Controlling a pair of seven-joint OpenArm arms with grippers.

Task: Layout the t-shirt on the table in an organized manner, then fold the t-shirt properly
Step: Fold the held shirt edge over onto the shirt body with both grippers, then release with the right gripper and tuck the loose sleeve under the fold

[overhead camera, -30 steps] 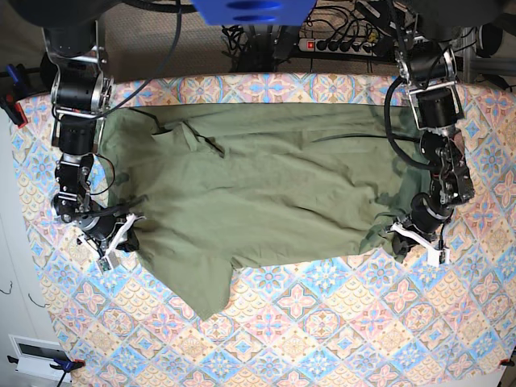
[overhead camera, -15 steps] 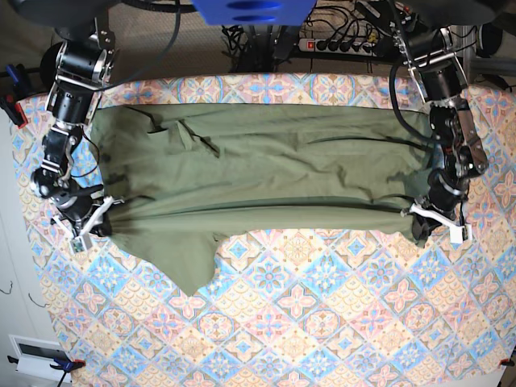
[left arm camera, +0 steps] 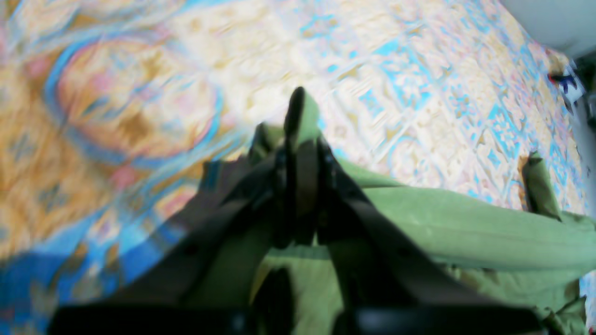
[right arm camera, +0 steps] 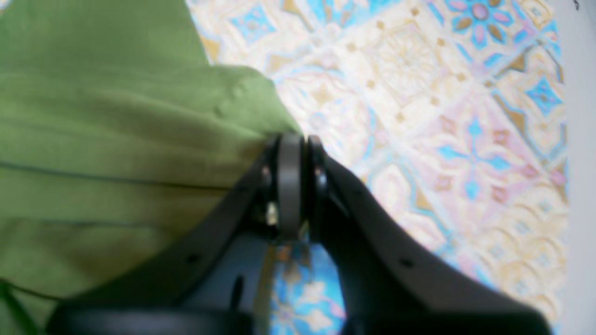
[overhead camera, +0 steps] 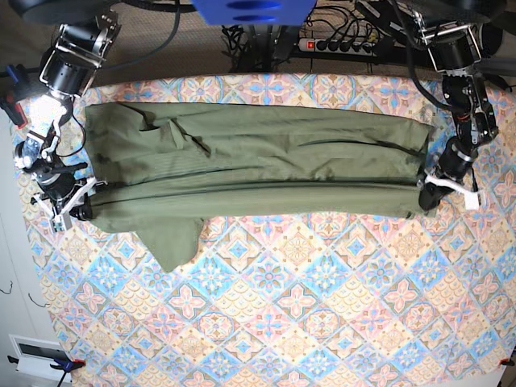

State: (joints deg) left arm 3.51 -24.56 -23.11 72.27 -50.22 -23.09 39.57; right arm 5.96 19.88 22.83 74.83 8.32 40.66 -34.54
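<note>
The olive-green t-shirt (overhead camera: 258,169) lies stretched in a long band across the far half of the table (overhead camera: 322,322), with one sleeve (overhead camera: 173,242) hanging toward the front at the left. My left gripper (overhead camera: 429,196) is shut on the shirt's right end; in the left wrist view (left arm camera: 301,153) green cloth (left arm camera: 465,223) sticks out between the fingers. My right gripper (overhead camera: 79,208) is shut on the shirt's left end; in the right wrist view (right arm camera: 291,149) the closed fingers pinch the cloth's (right arm camera: 116,130) edge. Collar and label are not clear.
A power strip with cables (overhead camera: 343,44) lies behind the table's far edge. A red and blue clamp (overhead camera: 12,97) sits at the table's left edge. A white box (overhead camera: 36,355) lies on the floor at the lower left.
Both grippers have moved outward and toward the far side, pulling the shirt taut. The bunched lower part has been drawn into a straight narrow band, and the sleeve has shifted left.
</note>
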